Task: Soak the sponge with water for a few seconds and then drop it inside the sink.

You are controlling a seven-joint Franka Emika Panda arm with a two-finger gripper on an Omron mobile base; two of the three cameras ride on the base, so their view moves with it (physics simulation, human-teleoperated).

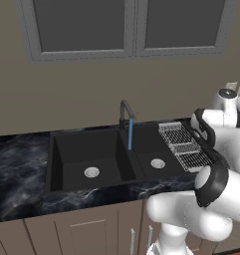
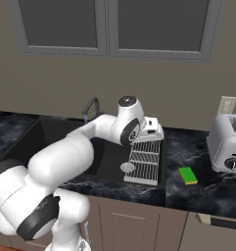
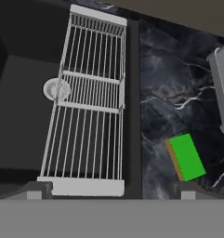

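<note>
The small flat green sponge with a yellow side layer [image 3: 186, 157] lies on the dark marbled table [image 3: 164, 93], right of the black double-basin sink [image 1: 66, 149] and just beyond the edge of the metal wire drying rack [image 3: 88, 107] that spans the right basin. In the hand view it sits low and to the right, beside the right fingertip of the end effector [image 3: 111, 190], so the hand hangs above the rack's edge and the sponge lies off to its right and a little ahead. Its long axis runs roughly up the frame with a slight lean — near parallel to the rack bars. The end effector is spread wide and empty.

The thin blue stream of water [image 1: 130, 133] falls from the dark angular faucet [image 1: 125, 112] onto the divider. The fingertips are cut off by the frame's lower band, and the grey toaster [image 2: 227, 142] is clipped at the right edge; how high the hand hangs is hard to judge.
</note>
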